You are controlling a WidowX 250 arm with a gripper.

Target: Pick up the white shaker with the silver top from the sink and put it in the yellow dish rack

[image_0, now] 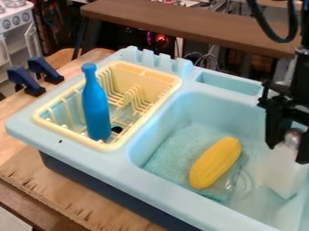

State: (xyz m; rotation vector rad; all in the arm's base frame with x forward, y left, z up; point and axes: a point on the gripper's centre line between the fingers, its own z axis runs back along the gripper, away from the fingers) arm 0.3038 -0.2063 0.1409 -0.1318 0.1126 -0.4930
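- Over the right-hand side of the sink (169, 182), seen from the camera, hangs the pincer (287, 151), low within the basin's outline. I cannot tell whether it is open, closed or gripping anything.
- Right at the pincer shows a silvery ball (292, 137), with a pale, whitish object (282, 173) just below it. Whether the two are one piece, and whether that object rests on the basin floor or hangs clear of it, I cannot make out.
- To my eye, the work around that whitish object is partway along: the pincer is already at it, so the approach looks done. A secure hold is unconfirmed, and the object, in the basin or just over it, has not left the sink area. Any placing looks left to do.
- Beside it in the basin, a yellow corn cob (215, 163) lies on a light blue cloth (172, 151), apart from the pincer.
- Across the divider, a blue bottle (96, 106) stands upright inside the cream dish rack (168, 80), also well away from the pincer.
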